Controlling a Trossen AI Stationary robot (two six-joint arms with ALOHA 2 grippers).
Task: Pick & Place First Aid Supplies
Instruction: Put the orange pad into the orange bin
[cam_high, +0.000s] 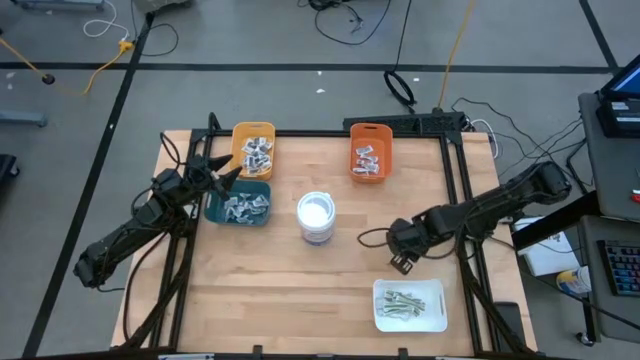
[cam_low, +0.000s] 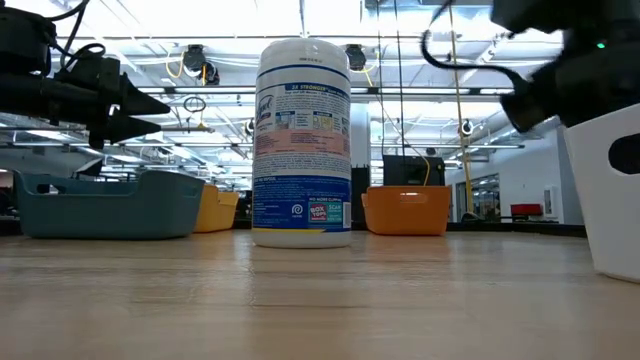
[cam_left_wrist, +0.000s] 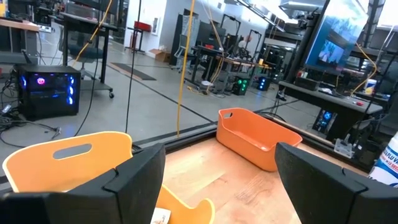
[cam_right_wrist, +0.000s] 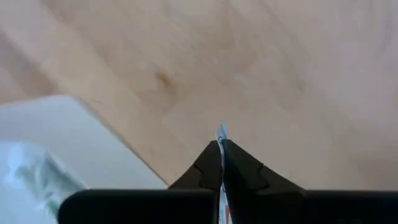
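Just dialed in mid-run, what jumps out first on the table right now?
A white wipes canister stands upright at the table's centre, ringed by a yellow bin, a teal bin and an orange bin holding packets. The right end effector hangs over bare wood just beyond the white tray, pinching a thin white packet. The left end effector hovers open between the yellow and teal bins.

Canister (cam_high: 316, 217) mid-table; two bins (cam_high: 253, 148) far-left, one (cam_high: 370, 160) far-right — tray (cam_high: 409, 305) near-right, packets (cam_high: 402, 303) in it
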